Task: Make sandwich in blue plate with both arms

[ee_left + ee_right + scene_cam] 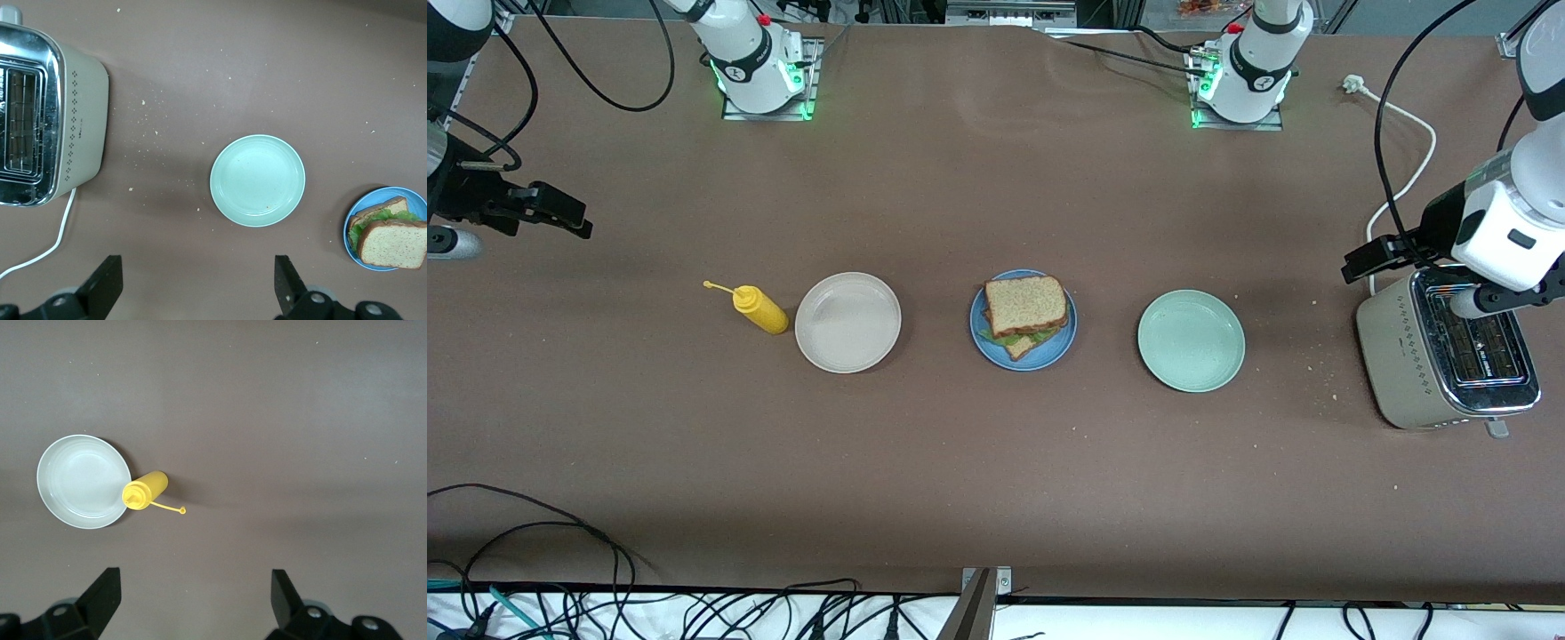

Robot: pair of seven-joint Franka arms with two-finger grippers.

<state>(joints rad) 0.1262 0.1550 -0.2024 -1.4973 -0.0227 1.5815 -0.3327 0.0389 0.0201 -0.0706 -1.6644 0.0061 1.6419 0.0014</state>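
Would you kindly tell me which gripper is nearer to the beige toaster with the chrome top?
The left gripper, fingers open, hangs beside the beige toaster at the left arm's end of the table. The right gripper, also open, waits at the right arm's end, past the yellow squeeze bottle.

The left claw (197, 293) hangs over the brown tabletop (220, 73), fingers (103, 283) spread wide with nothing between them. Below lies the mint-green plate (257, 180), bare, between the toaster (50, 117) and the blue plate (348, 230). The sandwich (390, 241) sits on the blue plate, lettuce showing between its slices. A white cord (47, 243) trails from the toaster, and crumbs dot the tabletop.
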